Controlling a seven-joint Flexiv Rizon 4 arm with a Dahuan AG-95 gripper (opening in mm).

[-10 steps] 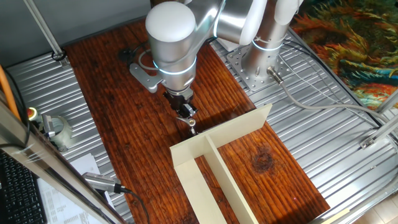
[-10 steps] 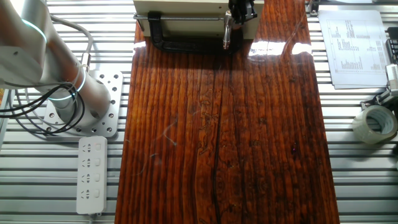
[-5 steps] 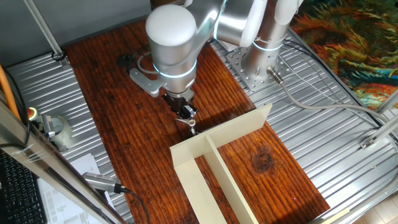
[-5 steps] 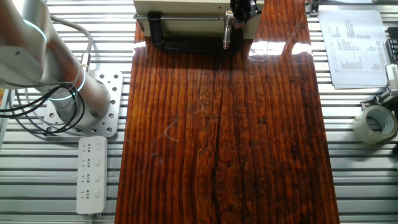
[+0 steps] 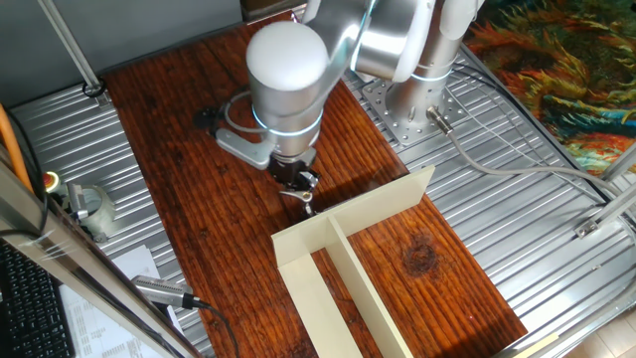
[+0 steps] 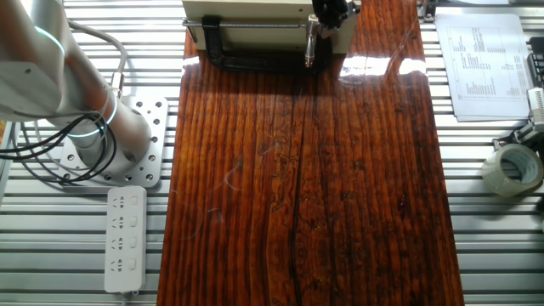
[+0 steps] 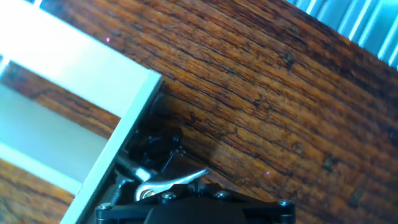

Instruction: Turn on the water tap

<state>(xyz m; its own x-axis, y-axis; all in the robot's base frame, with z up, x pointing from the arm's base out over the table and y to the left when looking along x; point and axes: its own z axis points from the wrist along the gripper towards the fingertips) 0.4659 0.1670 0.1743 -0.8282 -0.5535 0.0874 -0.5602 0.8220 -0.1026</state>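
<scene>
The water tap point(image 5: 307, 204) is a tiny silver stem with a thin lever, held in a black C-clamp point(image 6: 255, 59) at the corner of the cream divider walls point(image 5: 343, 249). It also shows in the other fixed view point(image 6: 310, 41). In the hand view its lever point(image 7: 174, 180) lies just past my fingertips, pointing right. My gripper point(image 5: 298, 183) stands right over the tap, its black fingers together and touching the lever. The gripper's body point(image 7: 199, 208) fills the bottom of the hand view.
The arm's base point(image 5: 417, 109) stands at the back right of the wooden board. A tape roll point(image 6: 514, 170) and a sheet of paper point(image 6: 484, 59) lie on the metal bench. A power strip point(image 6: 125, 238) lies near the base.
The arm's upper body has swung to the right and the wrist has turned, while the gripper has stayed at the tap.
</scene>
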